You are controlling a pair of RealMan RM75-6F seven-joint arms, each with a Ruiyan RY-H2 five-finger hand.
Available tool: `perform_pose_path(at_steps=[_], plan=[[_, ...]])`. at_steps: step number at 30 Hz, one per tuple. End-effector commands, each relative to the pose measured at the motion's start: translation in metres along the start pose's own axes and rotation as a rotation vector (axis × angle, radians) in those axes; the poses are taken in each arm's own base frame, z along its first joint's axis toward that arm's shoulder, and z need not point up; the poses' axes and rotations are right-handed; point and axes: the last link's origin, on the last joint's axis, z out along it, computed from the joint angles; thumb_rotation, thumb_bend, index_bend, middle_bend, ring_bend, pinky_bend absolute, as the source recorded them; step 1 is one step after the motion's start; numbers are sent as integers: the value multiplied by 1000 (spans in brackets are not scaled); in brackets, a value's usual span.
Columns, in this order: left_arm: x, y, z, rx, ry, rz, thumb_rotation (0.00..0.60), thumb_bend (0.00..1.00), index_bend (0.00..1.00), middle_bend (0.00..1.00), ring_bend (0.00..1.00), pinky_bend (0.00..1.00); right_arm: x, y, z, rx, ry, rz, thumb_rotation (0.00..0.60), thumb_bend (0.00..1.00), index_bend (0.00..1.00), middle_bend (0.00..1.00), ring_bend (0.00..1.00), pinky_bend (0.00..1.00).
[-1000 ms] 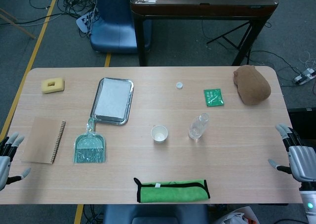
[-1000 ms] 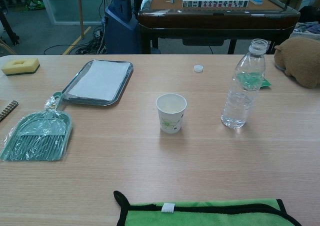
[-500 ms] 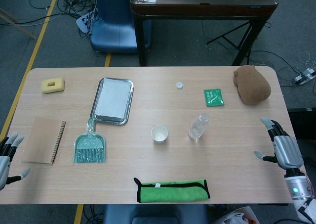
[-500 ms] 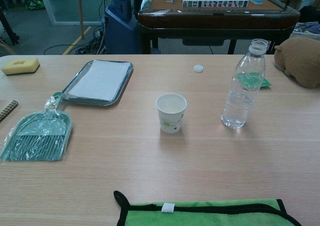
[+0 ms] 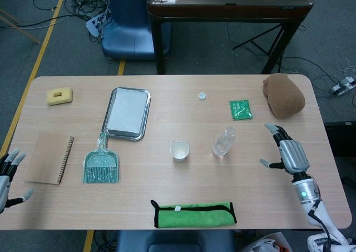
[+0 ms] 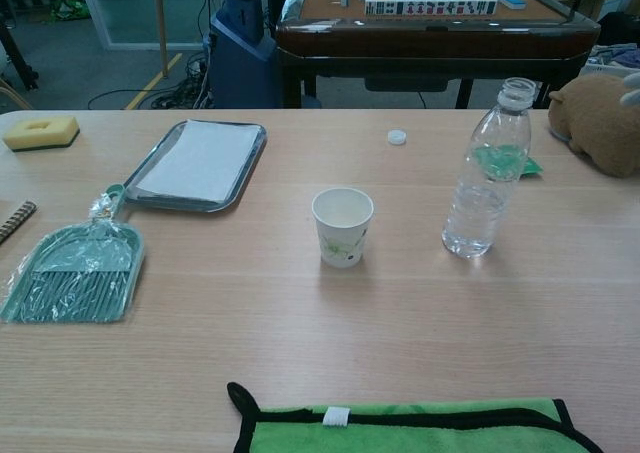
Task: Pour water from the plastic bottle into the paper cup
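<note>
We see the plastic bottle [image 6: 487,172] standing upright and uncapped on the wooden bench [image 5: 167,191], right of centre, with a little water at its bottom. Its small white cap [image 5: 202,95] lies apart, further back on the bench. The paper cup [image 6: 342,226] stands upright, just to the bottle's left and not touching it; the chest view shows its mouth facing up and a faint green print low on its side.

Our right hand [image 5: 288,153] hovers over the bench to the right of the bottle, well apart from it, with its fingers [image 5: 273,129] spread and grasping nothing. Our left hand [image 5: 6,174] sits at the far left edge of the head view, over the bench's left edge, its fingers likewise released and empty.

Around the task's things, we note a folded green cloth with black trim [image 5: 193,213] along the near edge, a green dustpan with a brush in a plastic wrap [image 5: 100,164], a brown spiral notebook [image 5: 49,157] on the left, and a metal tray [image 5: 127,112] holding a white sheet. A yellow sponge [image 5: 59,95] lies at the far left corner, a green packet [image 5: 240,109] behind the bottle, and a brown plush toy [image 5: 284,95] at the far right corner.
</note>
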Motion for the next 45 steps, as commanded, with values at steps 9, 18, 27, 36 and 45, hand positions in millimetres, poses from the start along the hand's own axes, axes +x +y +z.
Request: perform_pose_path(at_steps=[9,18,27,36,45], plan=[[0,-3,-1,10,-1,-5,600,154,0,0,36,348,-21,-13,32,56,-42,80,600,0,61,145,73,327],[0,-4,-2,13,-3,-10,600,154,0,0,36,348,-40,-14,46,60,-83,128,600,0,84,163,87,327],[2,-3,-2,12,0,-22,600,153,0,0,36,348,-55,-19,58,76,-97,148,600,0,119,190,109,327],[2,-5,-3,18,1,-24,600,153,0,0,36,348,-68,-24,72,104,-102,160,600,0,145,196,110,327],[0,-7,-3,27,-7,-25,600,154,0,0,36,348,-77,-27,78,136,-110,189,600,0,165,198,112,327]])
